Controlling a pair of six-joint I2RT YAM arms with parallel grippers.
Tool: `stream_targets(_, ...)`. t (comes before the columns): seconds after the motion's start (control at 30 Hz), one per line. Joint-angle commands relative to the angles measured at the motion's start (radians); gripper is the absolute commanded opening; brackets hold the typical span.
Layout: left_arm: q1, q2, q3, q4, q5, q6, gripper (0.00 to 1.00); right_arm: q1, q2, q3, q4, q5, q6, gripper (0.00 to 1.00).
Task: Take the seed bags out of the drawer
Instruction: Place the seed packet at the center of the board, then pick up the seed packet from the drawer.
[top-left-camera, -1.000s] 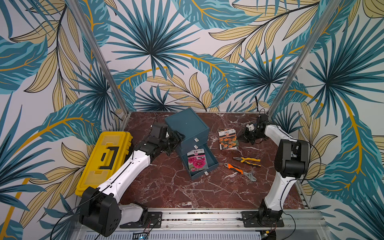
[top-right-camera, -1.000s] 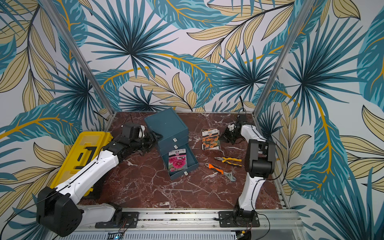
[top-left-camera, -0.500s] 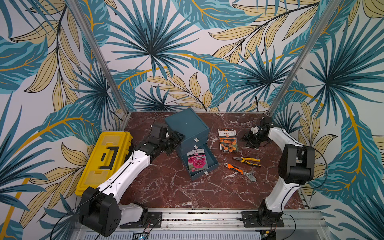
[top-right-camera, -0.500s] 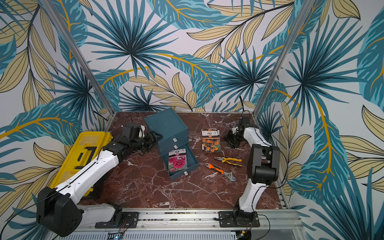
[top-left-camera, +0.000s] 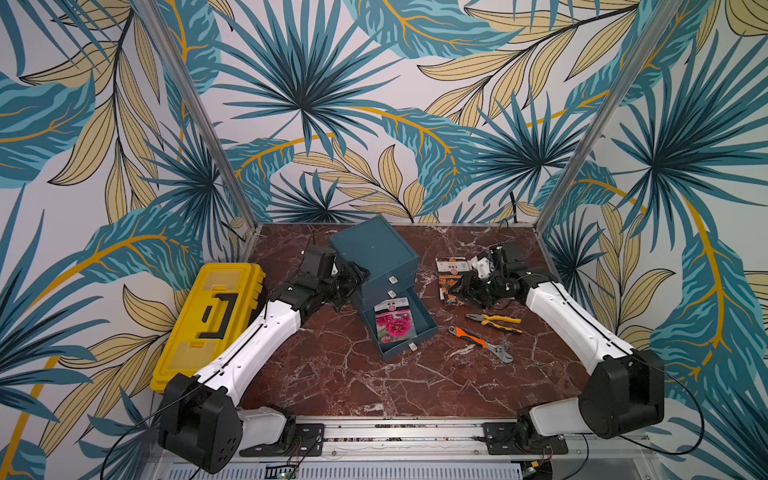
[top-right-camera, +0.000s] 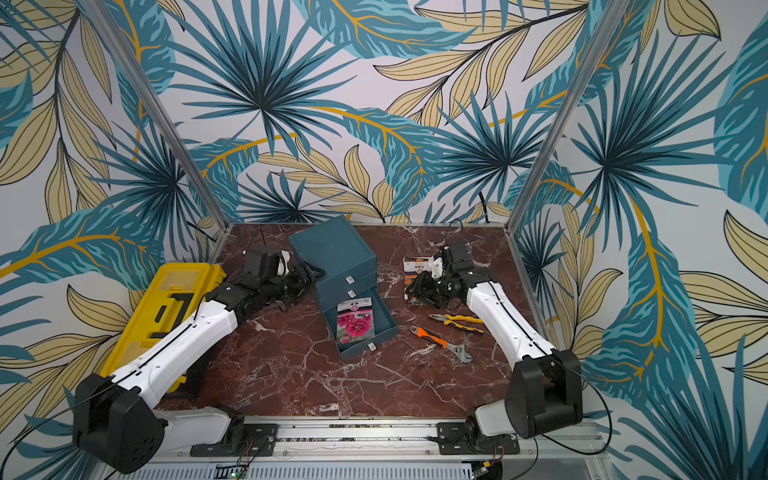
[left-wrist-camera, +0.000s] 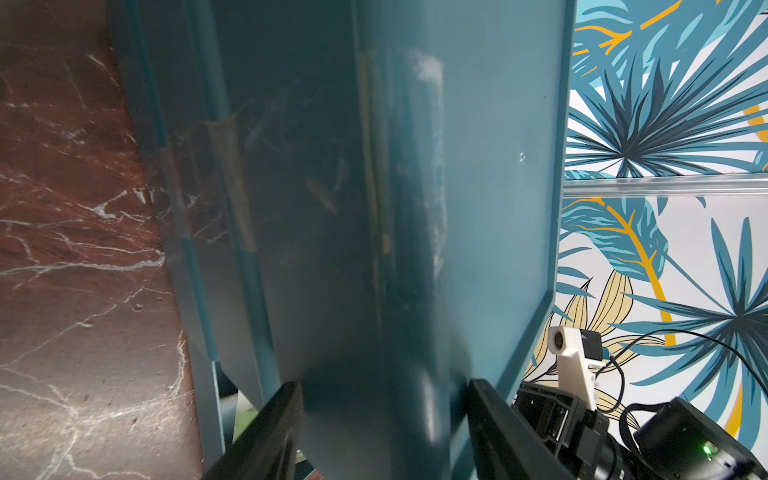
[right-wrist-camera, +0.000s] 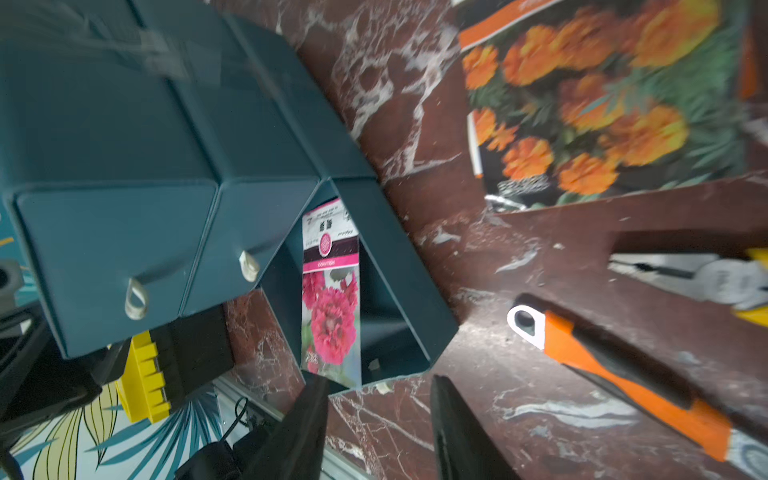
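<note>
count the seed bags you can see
3. One pink-flowered seed bag lies in the open bottom drawer; two orange-flowered seed bags lie on the table by the right hand. More may be hidden under them or elsewhere in the cabinet.

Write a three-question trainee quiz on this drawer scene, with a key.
1. True or false: a glossy pink-flower seed packet lies in the open bottom drawer of the teal metal three-drawer cabinet.
2. The right claw is: A) open and empty; B) shut on a seed packet; C) shut on a tool.
3. What colour are the blooms on the glossy rectangular seed packets lying out on the red marble tabletop?
Key: 1 true; 2 A; 3 orange.
</note>
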Motion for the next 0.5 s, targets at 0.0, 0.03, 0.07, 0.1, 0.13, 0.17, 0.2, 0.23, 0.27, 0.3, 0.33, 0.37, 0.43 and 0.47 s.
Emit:
stream_targets(0.0,-0.012,0.025,-0.021,-0.072,-0.009,0.02,0.66,0.072,-0.026,-0.04,0.067,0.05,0.104,0.43)
stream_targets(0.03,-0.012,0.023,-0.023,-0.07,-0.008,0.02,0.66,0.097,-0.022,-0.039,0.071,0.058,0.11,0.42)
stream_targets(0.07,-0.012,0.021,-0.025,-0.068,-0.008,0.019,0.66,0.121,-0.013,-0.035,0.072,0.069,0.113,0.42)
stream_targets(0.1,-0.012,0.018,-0.028,-0.067,-0.009,0.019,0.66,0.145,-0.003,-0.034,0.073,0.078,0.119,0.42)
stream_targets(0.13,-0.011,0.016,-0.028,-0.066,-0.009,0.019,0.66,0.161,0.005,-0.036,0.079,0.082,0.127,0.42)
stream_targets(0.17,-0.012,0.014,-0.03,-0.065,-0.009,0.017,0.66,0.178,0.015,-0.039,0.088,0.088,0.133,0.41)
stream_targets(0.2,-0.012,0.012,-0.032,-0.065,-0.009,0.017,0.66,0.194,0.024,-0.04,0.094,0.094,0.138,0.41)
stream_targets(0.23,-0.012,0.012,-0.032,-0.066,-0.009,0.018,0.66,0.21,0.038,-0.039,0.1,0.101,0.141,0.41)
stream_targets(0.27,-0.011,0.011,-0.034,-0.064,-0.009,0.017,0.66,0.226,0.055,-0.036,0.104,0.105,0.142,0.41)
stream_targets(0.3,-0.012,0.011,-0.035,-0.064,-0.007,0.017,0.66,0.238,0.067,-0.031,0.104,0.112,0.141,0.41)
stream_targets(0.33,-0.011,0.011,-0.036,-0.062,-0.006,0.016,0.66,0.248,0.081,-0.026,0.104,0.119,0.139,0.41)
stream_targets(0.37,-0.012,0.01,-0.036,-0.061,-0.005,0.015,0.66,0.259,0.094,-0.02,0.104,0.125,0.137,0.41)
stream_targets(0.43,-0.011,0.009,-0.04,-0.061,-0.004,0.014,0.66,0.271,0.118,-0.01,0.101,0.14,0.13,0.41)
stream_targets(0.47,-0.012,0.009,-0.041,-0.06,-0.002,0.014,0.66,0.277,0.131,-0.008,0.101,0.147,0.127,0.41)
